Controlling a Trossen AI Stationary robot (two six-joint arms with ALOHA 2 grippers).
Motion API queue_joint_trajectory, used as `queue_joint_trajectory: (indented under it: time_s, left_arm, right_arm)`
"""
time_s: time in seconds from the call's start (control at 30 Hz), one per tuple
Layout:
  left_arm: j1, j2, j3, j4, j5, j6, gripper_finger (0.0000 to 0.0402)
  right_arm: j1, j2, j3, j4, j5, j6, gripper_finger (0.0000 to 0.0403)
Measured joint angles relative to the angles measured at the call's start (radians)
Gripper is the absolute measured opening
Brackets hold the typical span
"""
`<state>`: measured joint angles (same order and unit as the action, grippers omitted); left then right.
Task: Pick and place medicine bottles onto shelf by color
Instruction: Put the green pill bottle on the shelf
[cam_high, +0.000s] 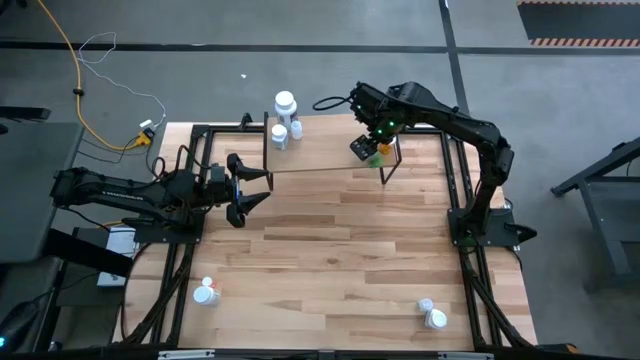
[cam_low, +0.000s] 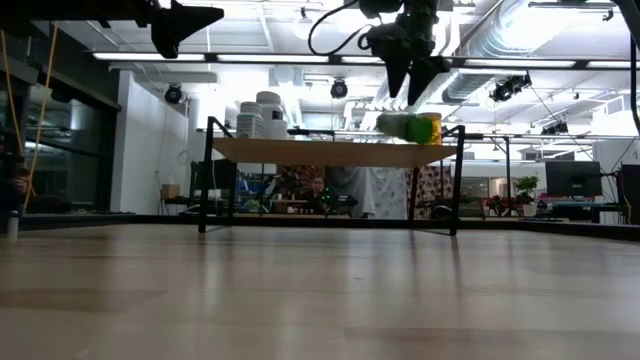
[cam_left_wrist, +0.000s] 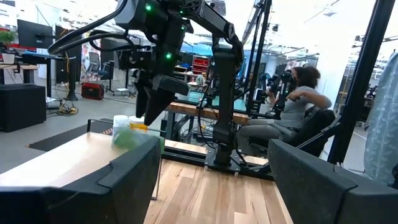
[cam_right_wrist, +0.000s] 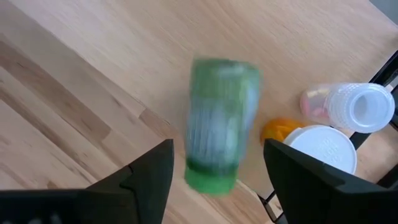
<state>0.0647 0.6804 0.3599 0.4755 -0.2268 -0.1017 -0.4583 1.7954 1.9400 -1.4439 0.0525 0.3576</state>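
The shelf (cam_high: 320, 150) stands at the table's far middle. At its right end the green bottle (cam_low: 403, 127) is in motion, tipped sideways, blurred in the right wrist view (cam_right_wrist: 221, 121). Beside it stand an orange bottle (cam_right_wrist: 280, 129) with a white cap and a reddish bottle (cam_right_wrist: 348, 107). My right gripper (cam_low: 410, 72) hangs open just above the green bottle, pointing down, one finger on either side, touching nothing. White bottles (cam_high: 285, 120) stand on the shelf's left end. My left gripper (cam_high: 250, 190) waits open at the table's left, raised.
A white bottle (cam_high: 205, 293) lies near the table's front left and two more (cam_high: 430, 315) near the front right. Black frame rails run along both sides of the table. A person (cam_left_wrist: 298, 99) sits beyond the far edge.
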Motion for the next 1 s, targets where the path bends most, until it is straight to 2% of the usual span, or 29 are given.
queue_joint_trajectory:
  time_s: [0.37,0.47,0.6,0.67,0.77,0.87,1.0]
  left_arm:
    - [0.0,0.0,0.0,0.0,0.0,0.0,0.0287]
    - [0.0,0.0,0.0,0.0,0.0,0.0,0.0287]
    - [0.0,0.0,0.0,-0.002,0.0,0.0,0.0287]
    - [0.0,0.0,0.0,-0.006,0.003,0.0,0.0287]
    - [0.0,0.0,0.0,-0.007,0.008,-0.001,0.0287]
    - [0.0,0.0,0.0,-0.007,0.01,-0.001,0.0287]
    - [0.0,0.0,0.0,-0.007,0.009,-0.001,0.0287]
  right_arm:
    - [0.013,-0.032,0.002,0.016,0.004,-0.075,0.0241]
    - [0.061,-0.069,0.002,0.027,0.072,-0.083,0.0241]
    - [0.172,-0.113,0.001,0.025,0.216,-0.08,0.0241]
    - [0.23,-0.136,-0.027,0.028,0.242,-0.078,0.0241]
    - [0.317,-0.179,-0.132,0.03,0.244,-0.041,0.0241]
    - [0.402,-0.252,-0.303,0.027,0.236,0.049,0.0241]
    - [0.529,-0.392,-0.542,0.03,0.104,0.331,0.0241]
